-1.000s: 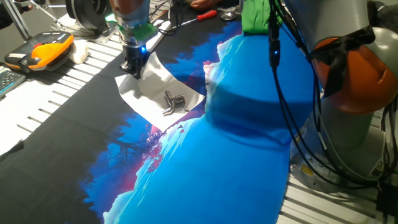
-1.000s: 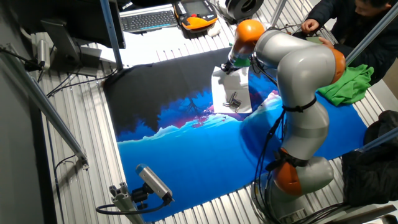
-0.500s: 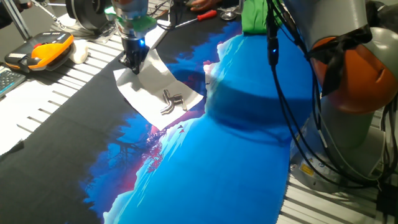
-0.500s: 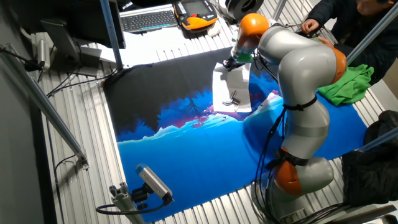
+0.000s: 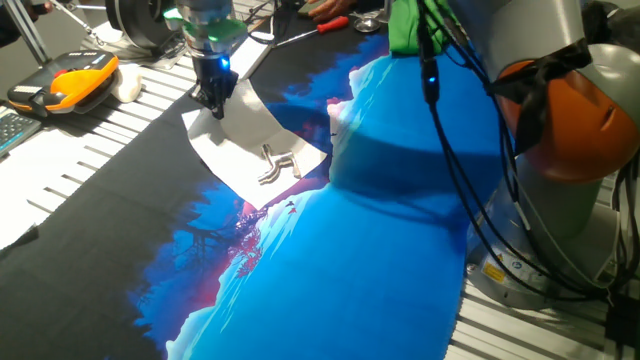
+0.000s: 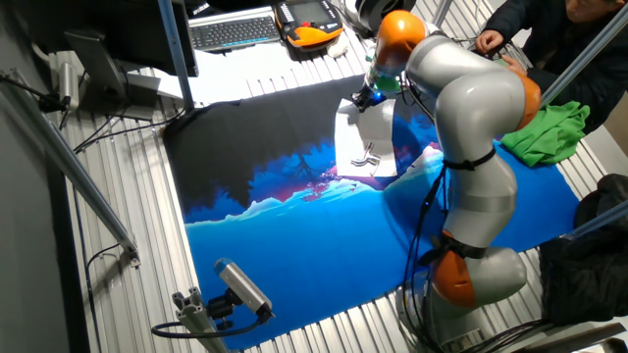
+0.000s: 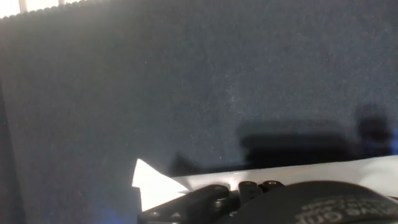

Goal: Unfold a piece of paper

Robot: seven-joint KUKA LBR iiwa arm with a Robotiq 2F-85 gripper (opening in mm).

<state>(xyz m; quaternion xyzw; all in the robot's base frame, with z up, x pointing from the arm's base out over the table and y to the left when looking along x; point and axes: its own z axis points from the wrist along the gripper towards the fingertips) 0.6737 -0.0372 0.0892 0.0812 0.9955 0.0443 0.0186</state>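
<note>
The small white piece of paper [image 5: 252, 140] lies on the dark part of the cloth, with a small grey metal tap [image 5: 277, 165] resting on it. My gripper [image 5: 213, 104] stands at the paper's far left corner, shut on the upper flap, which it holds raised off the lower layer. In the other fixed view the gripper [image 6: 366, 99] is at the top edge of the paper [image 6: 367, 145], above the tap [image 6: 368, 157]. The hand view shows a white corner of the paper [image 7: 152, 182] just in front of the hand; the fingertips are hidden.
A black and blue printed cloth [image 5: 380, 200] covers the table. An orange and black device [image 5: 72, 82] lies at the far left and a green cloth [image 5: 412, 25] at the back. A keyboard [image 6: 234, 31] and a person [image 6: 549, 39] are at the table's far side.
My gripper has moved slightly up and back with the paper's flap, raising it further. The tap has shifted a little on the paper.
</note>
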